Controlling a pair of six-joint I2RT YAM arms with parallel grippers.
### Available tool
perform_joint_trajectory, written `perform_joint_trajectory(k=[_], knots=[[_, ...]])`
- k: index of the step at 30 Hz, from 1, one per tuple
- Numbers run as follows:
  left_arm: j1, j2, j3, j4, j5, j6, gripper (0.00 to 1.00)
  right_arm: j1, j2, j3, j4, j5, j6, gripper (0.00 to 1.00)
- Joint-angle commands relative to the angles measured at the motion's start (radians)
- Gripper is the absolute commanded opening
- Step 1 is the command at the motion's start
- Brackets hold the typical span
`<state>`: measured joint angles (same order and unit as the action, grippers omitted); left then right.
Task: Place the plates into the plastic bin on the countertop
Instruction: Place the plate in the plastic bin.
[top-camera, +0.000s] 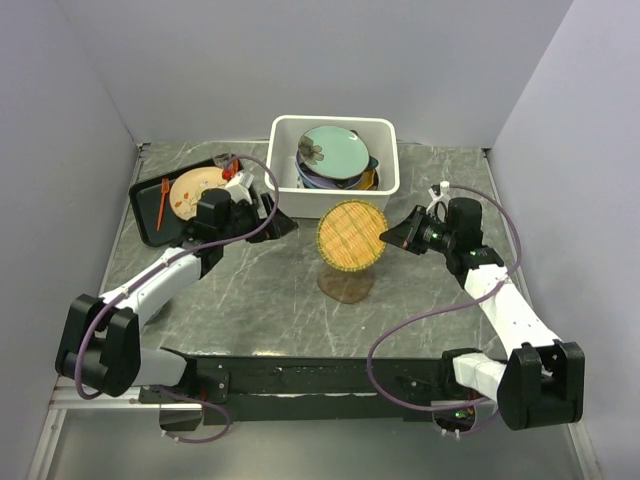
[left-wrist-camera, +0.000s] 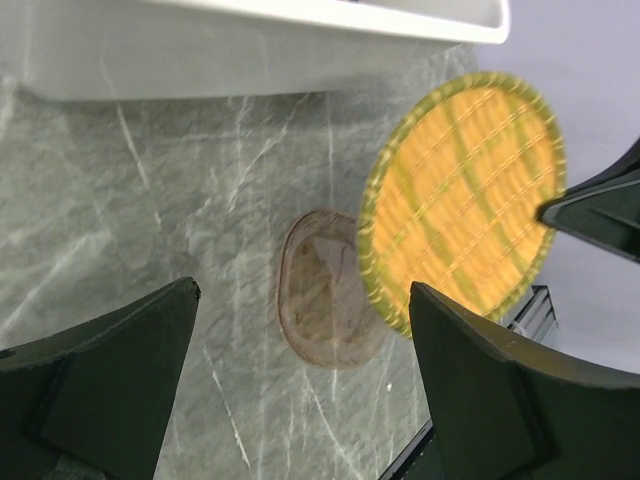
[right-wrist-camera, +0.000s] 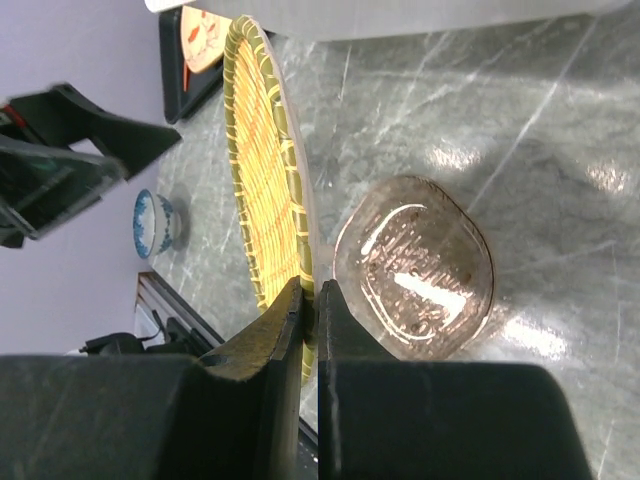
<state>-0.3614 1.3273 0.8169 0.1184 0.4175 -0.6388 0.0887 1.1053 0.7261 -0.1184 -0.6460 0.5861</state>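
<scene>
My right gripper (top-camera: 386, 238) is shut on the rim of a yellow woven plate with a green edge (top-camera: 352, 235), holding it tilted above the countertop (top-camera: 250, 290), in front of the white plastic bin (top-camera: 391, 152). The plate shows in the left wrist view (left-wrist-camera: 460, 195) and the right wrist view (right-wrist-camera: 262, 170), pinched between my fingertips (right-wrist-camera: 310, 292). A clear brownish glass plate (top-camera: 346, 287) lies flat beneath it. The bin holds a pale green flower plate (top-camera: 333, 150) on stacked plates. My left gripper (top-camera: 275, 222) is open and empty, left of the woven plate.
A black tray (top-camera: 143, 222) at the back left holds a beige plate (top-camera: 195, 188) and an orange utensil (top-camera: 163, 203). A small blue bowl (right-wrist-camera: 155, 222) stands on the countertop near the left arm. Grey walls enclose the table on three sides.
</scene>
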Motion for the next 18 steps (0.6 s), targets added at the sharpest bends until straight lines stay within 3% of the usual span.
perform_joint_trajectory(k=[1,18], knots=[[-0.002,-0.033,-0.025,-0.002,-0.029,0.021,0.91,-0.004,0.013,0.075,0.059,-0.046,0.004,0.00],[-0.002,0.056,0.004,0.013,-0.025,0.079,0.92,-0.003,-0.035,0.136,0.033,-0.004,0.044,0.00]])
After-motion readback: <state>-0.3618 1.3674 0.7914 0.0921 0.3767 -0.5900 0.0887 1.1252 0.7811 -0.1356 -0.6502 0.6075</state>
